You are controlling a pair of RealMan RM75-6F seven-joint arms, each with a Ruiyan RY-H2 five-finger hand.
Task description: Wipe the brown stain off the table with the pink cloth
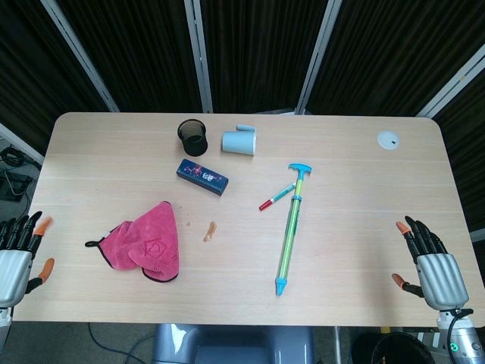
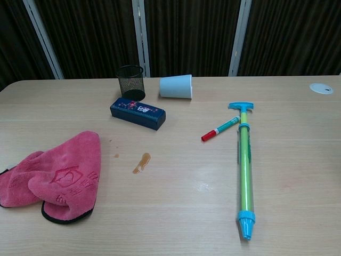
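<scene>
The pink cloth (image 1: 144,244) lies crumpled on the wooden table (image 1: 364,174), left of centre; the chest view shows the cloth (image 2: 58,178) at the lower left. A small brown stain (image 1: 210,231) marks the table just right of the cloth, and the stain (image 2: 141,162) also shows in the chest view. My left hand (image 1: 17,258) hovers at the table's left front edge, fingers spread, holding nothing. My right hand (image 1: 430,264) is at the right front edge, fingers apart and empty. Neither hand appears in the chest view.
A black mesh cup (image 1: 192,136) and a tipped light-blue cup (image 1: 239,140) stand at the back. A dark blue box (image 1: 202,176) lies behind the stain. A red-capped marker (image 1: 277,196) and a long green-and-blue pump toy (image 1: 292,227) lie right of centre.
</scene>
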